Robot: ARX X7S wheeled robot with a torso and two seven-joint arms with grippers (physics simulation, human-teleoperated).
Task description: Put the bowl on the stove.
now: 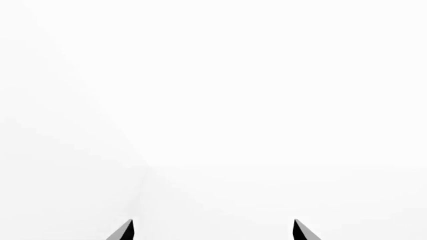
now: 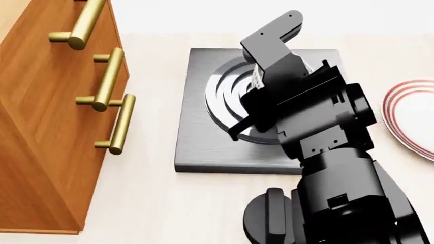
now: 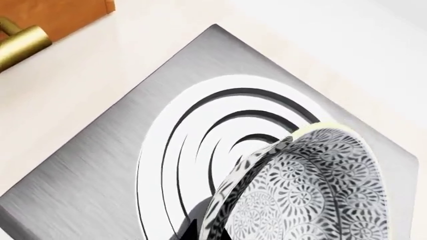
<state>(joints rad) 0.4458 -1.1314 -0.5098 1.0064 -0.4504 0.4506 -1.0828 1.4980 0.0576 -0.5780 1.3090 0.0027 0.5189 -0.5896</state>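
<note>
Tilted bowl (image 3: pixel 307 190) at lower right, presumably clamped by unseen right gripper, above stove (image 3: pixel 87 170) burner; could tip or roll if released askew.

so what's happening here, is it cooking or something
No cooking. The robot's right arm is over the stove, and its end effector carries the patterned bowl, tilted above the ringed burner. Whether the bowl touches the burner cannot be told. The left end effector is open and faces only blank white. A red-rimmed plate lies to the right of the stove and a wooden cabinet stands to its left.
</note>
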